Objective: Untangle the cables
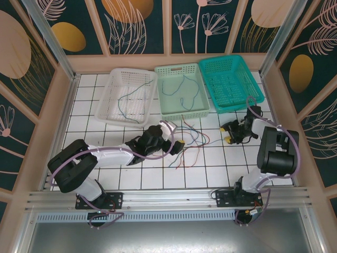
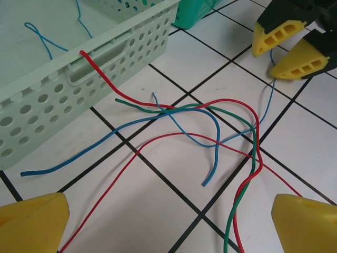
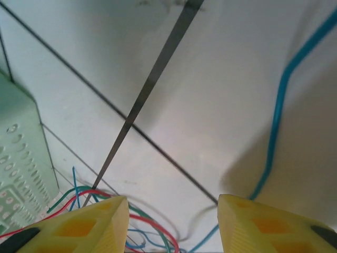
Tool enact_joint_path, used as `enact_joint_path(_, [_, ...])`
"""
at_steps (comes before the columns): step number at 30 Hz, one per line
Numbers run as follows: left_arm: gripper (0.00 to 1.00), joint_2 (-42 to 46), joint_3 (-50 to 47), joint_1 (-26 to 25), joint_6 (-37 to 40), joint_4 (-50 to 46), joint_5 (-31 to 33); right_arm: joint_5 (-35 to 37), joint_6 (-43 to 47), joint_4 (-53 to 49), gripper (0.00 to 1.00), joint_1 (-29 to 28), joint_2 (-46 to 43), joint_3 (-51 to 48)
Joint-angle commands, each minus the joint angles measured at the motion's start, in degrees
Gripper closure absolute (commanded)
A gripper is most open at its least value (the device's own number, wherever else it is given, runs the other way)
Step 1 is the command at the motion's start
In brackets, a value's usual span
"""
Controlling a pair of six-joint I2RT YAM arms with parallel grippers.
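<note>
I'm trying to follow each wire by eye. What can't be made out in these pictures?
Top view: the tangle of wires is too small to tell which crosses over which.
Left wrist view: the red wire and green wire run off the bottom edge.
Right wrist view: the blue wire passes behind the right fingers; whether they touch is unclear.

The left arm (image 1: 105,155) and right arm (image 1: 276,153) combine black housings with white link segments, and lilac cables (image 1: 298,152) loop along them. Each has a black base plate (image 1: 113,199). The black left gripper (image 1: 179,145) and right gripper (image 1: 227,133) carry yellow wedge-shaped fingers (image 2: 277,37) with moulded rectangular recesses.
</note>
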State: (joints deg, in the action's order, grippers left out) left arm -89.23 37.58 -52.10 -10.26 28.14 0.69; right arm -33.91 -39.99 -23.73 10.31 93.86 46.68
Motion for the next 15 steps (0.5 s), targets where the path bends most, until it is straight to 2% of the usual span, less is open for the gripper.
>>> enact_joint_path(1, [0.01,0.78,-0.68,-0.11,0.51,1.53,0.61,0.19,-0.1,-1.44,0.51,0.02,4.09,0.8])
enact_joint_path(4, [0.01,1.47,-1.66,-0.11,0.2,1.32,1.57,-1.58,-0.11,-2.51,0.51,0.14,3.07,-0.44])
enact_joint_path(15, [0.02,0.11,-1.11,-0.11,1.12,1.34,1.81,1.09,1.66,-10.0,0.5,0.24,-2.95,3.72])
